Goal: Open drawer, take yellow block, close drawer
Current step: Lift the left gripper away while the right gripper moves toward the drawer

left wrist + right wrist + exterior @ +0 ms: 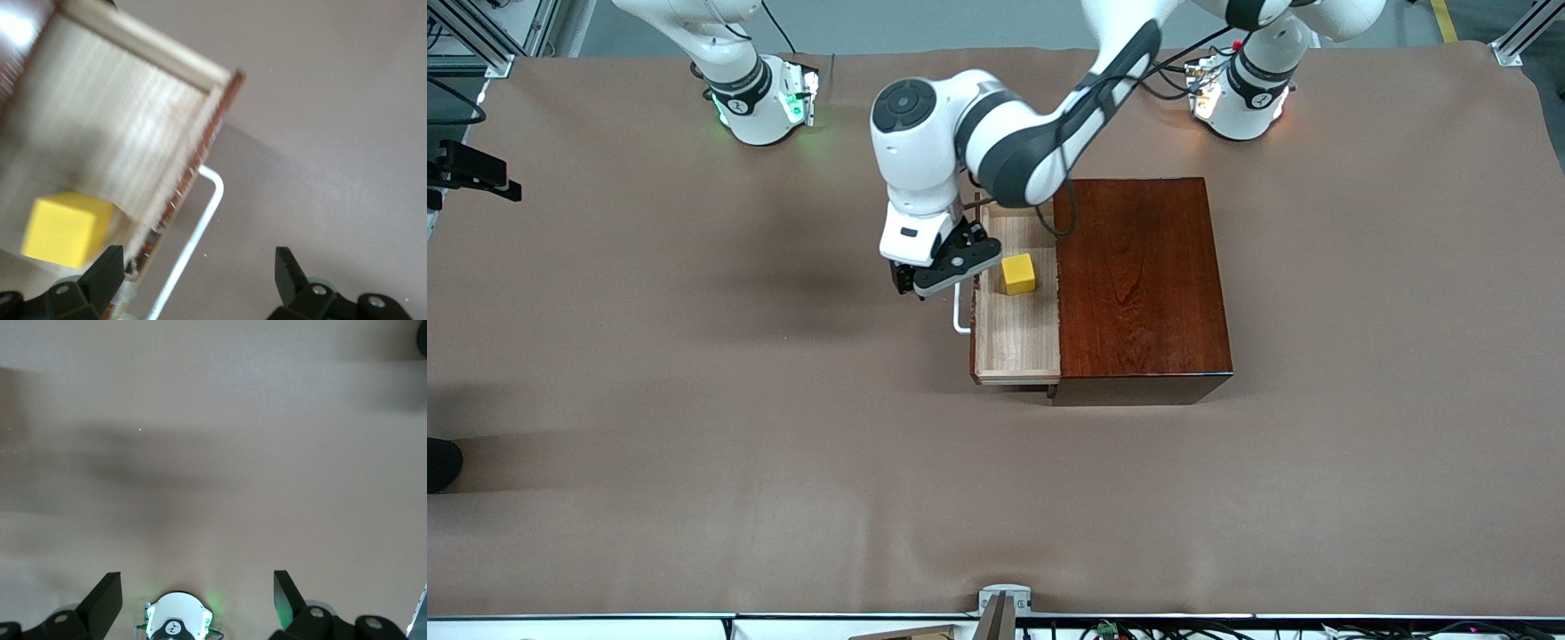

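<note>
Drawer (1016, 342) stands pulled out of the wooden box (1143, 276), baring the yellow block (1018, 273) inside. Left gripper (947, 271), spread, hovers seemingly just off the white handle (960, 316). Right gripper (198, 593) waits spread above bare tabletop (694, 400).

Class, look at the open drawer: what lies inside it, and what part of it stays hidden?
Inside the drawer sits one yellow block on the light wood floor; nothing else shows there. The left arm covers one corner, and the part still inside the wooden box cannot be seen.
</note>
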`<move>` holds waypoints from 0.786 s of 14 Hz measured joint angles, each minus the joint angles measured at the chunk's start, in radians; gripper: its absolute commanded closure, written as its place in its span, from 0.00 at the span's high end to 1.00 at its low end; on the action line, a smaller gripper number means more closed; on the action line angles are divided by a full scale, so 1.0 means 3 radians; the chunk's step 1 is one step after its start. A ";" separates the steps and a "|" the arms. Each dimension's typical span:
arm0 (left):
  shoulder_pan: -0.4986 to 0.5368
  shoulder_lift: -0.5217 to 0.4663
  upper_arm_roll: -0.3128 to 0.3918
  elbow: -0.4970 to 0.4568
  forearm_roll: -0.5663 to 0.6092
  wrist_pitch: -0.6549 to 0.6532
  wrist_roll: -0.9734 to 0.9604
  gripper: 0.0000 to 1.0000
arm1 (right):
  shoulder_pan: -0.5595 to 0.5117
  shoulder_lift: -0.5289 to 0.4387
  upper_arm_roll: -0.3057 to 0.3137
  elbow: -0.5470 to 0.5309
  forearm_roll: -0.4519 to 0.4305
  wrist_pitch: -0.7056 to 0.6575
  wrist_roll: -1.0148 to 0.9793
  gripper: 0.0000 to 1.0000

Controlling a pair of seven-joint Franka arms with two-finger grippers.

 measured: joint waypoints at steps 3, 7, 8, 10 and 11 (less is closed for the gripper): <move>0.0253 -0.0376 0.0008 0.0005 0.0000 -0.0493 0.0519 1.00 | 0.0113 0.0001 0.0014 -0.0005 0.0132 -0.0064 0.0665 1.00; 0.0542 -0.0739 0.0009 -0.0010 0.0000 -0.0998 0.1069 1.00 | 0.0434 0.0004 0.0024 -0.0021 0.0174 -0.0077 0.1585 1.00; 0.0610 -0.0817 0.0009 -0.0024 0.0000 -0.1093 0.1229 1.00 | 0.0531 0.0007 0.0026 -0.0031 0.0177 -0.0079 0.1818 1.00; 0.0777 -0.1007 0.0009 -0.0103 0.0000 -0.1208 0.1556 1.00 | 0.0733 0.0025 0.0030 -0.0043 0.0180 -0.0078 0.2231 1.00; 0.0867 -0.1124 0.0009 -0.0184 0.0000 -0.1232 0.1719 1.00 | 0.0818 0.0042 0.0031 -0.0046 0.0180 -0.0067 0.2438 1.00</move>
